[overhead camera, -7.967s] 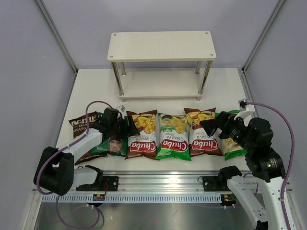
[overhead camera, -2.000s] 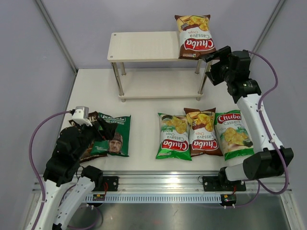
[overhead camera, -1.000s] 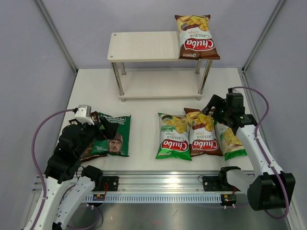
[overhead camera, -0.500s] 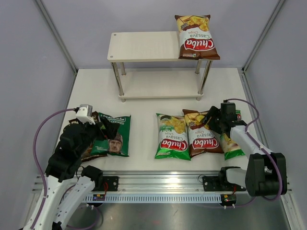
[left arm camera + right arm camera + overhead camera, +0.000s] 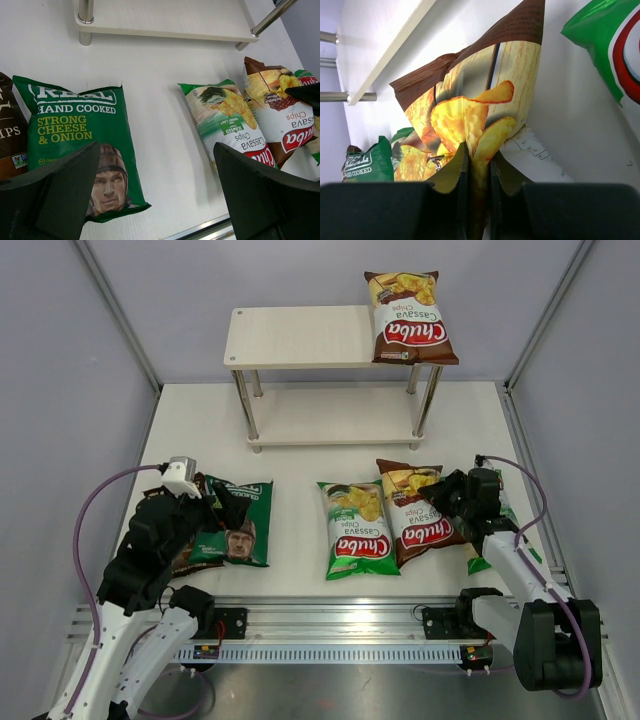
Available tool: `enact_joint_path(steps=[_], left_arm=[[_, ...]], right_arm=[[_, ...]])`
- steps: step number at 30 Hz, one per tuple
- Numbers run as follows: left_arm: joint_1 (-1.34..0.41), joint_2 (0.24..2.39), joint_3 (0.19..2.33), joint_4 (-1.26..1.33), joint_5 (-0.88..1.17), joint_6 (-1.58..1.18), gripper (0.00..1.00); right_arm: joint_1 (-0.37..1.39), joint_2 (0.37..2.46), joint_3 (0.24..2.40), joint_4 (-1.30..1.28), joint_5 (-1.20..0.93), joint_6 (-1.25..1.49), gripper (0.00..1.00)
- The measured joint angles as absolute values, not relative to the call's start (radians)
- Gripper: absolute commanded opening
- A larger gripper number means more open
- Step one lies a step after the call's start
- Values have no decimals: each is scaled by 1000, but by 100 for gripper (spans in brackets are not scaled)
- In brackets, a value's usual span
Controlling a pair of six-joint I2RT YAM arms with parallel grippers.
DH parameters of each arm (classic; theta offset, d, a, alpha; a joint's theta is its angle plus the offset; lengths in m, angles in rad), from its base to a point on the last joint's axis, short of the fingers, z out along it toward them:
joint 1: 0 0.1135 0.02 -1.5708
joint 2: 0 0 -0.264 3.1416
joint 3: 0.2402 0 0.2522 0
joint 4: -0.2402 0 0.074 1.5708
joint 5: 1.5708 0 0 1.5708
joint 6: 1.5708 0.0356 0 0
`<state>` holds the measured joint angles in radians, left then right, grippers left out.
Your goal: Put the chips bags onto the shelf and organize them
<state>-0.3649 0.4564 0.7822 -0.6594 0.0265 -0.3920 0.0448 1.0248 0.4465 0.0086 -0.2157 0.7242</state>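
One brown-red Chuba chips bag (image 5: 410,320) lies on the right end of the shelf's top board (image 5: 300,337). A second brown-red Chuba bag (image 5: 418,515) lies tilted on the table, its right edge pinched up into a fold (image 5: 470,115) by my shut right gripper (image 5: 446,502) (image 5: 479,167). A green Chuba bag (image 5: 355,530) touches its left side. Another green Chuba bag (image 5: 481,562) is mostly hidden under my right arm. My left gripper (image 5: 218,502) (image 5: 157,200) hovers open above the dark green bag with a man's face (image 5: 80,145). The brown Kettle bag (image 5: 10,140) pokes out beside it.
The shelf's lower board (image 5: 165,17) and silver legs (image 5: 427,400) stand at the back of the white table. Grey walls close in the left, right and back. A metal rail (image 5: 330,625) with both arm bases runs along the near edge.
My right gripper dropped from beside the shelf to the table and shut on the brown-red bag's right edge. That bag and its green neighbour slid left and tilted. The left arm rose and moved sideways.
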Motion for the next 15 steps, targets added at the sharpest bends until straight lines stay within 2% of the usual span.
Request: enact_joint_path(steps=[6, 11, 15], left_arm=[[-365, 465, 782, -656, 42, -393, 99], [-365, 521, 767, -610, 98, -427, 99], [-376, 572, 680, -476, 215, -506, 99]], right_arm=[[45, 945, 447, -53, -229, 773, 6], [45, 847, 468, -115, -229, 827, 5], [45, 797, 522, -149, -231, 863, 5]])
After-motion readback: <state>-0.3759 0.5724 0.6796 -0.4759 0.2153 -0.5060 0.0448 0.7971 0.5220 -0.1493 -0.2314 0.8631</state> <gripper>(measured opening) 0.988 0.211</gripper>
